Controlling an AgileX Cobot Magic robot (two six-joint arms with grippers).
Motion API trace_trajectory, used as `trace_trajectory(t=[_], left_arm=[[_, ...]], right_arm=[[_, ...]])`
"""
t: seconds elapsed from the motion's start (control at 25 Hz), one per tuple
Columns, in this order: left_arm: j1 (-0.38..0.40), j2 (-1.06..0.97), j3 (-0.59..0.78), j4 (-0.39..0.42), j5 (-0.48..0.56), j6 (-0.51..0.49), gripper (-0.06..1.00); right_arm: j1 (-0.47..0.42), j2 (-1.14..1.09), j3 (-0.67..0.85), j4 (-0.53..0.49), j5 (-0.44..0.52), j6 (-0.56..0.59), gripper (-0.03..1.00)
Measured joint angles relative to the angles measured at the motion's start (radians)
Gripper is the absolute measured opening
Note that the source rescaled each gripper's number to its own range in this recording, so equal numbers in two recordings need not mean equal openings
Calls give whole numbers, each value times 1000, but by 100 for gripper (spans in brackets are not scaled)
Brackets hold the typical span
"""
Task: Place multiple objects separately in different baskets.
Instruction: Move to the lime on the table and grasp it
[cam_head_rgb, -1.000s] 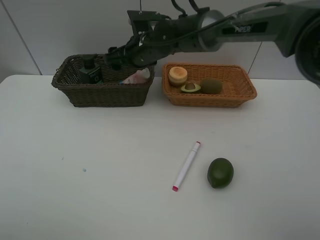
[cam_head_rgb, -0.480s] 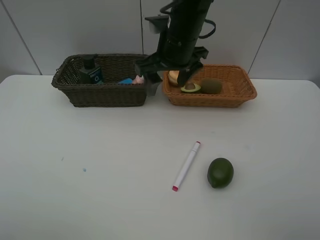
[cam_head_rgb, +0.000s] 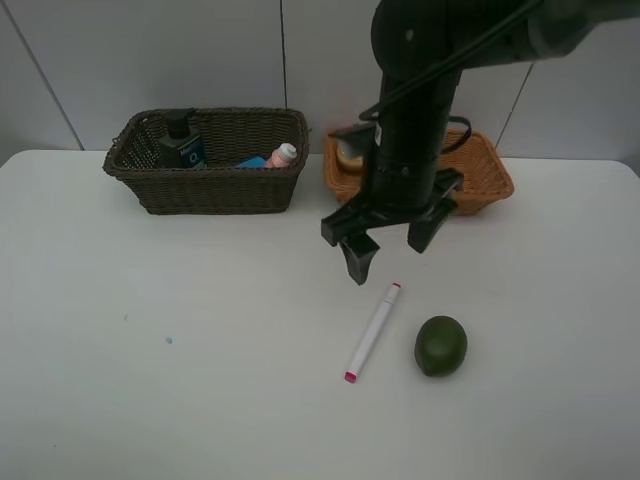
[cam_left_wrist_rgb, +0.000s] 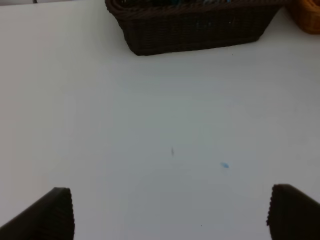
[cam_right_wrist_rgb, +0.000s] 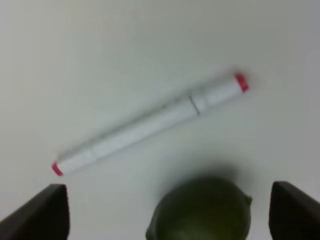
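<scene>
We start with the marker (cam_head_rgb: 374, 333): it lies flat on the table (cam_head_rgb: 150, 350), just below the right gripper (cam_head_rgb: 388, 255), its near red end close under one fingertip. The lime (cam_head_rgb: 441, 345) sits just beside the marker, apart from it, also under that gripper. From the right wrist camera we see the marker stretched across the gap between the two fingers, and the lime lined up right between them, blurred but plain enough.

The right gripper hovers above both with its jaws spread wide, and it has hold of nothing. It touches neither the marker nor the lime.

Behind this gripper, partly hidden by its arm, stands the tan basket (cam_head_rgb: 490, 185); we cannot tell what it holds from here. Off to the gripper's far side and back stands the dark basket (cam_head_rgb: 220, 190), well apart from the marker. In it we make out the pump bottle (cam_head_rgb: 182, 145) upright at the far end, and at the end nearer the gripper the pink bottle (cam_head_rgb: 283, 155) lying beside the eraser (cam_head_rgb: 252, 161).

Over to the left gripper (cam_left_wrist_rgb: 172, 215): its fingers are wide apart as well, and empty, above bare table. The dark basket stands ahead of it, some way off, and a small blue speck (cam_left_wrist_rgb: 224, 165) marks the table nearer its fingers.
</scene>
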Motion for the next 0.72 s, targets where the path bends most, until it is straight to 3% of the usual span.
trace_trajectory(t=[0.28, 0.4, 0.72], left_arm=[[0, 0, 0, 0, 0, 0, 91], [0, 0, 0, 0, 0, 0, 91], [0, 0, 0, 0, 0, 0, 91]], right_arm=[[0, -101, 243, 1, 3, 7, 100], [0, -172, 315, 1, -39, 53, 100], [0, -304, 445, -4, -214, 390, 100]])
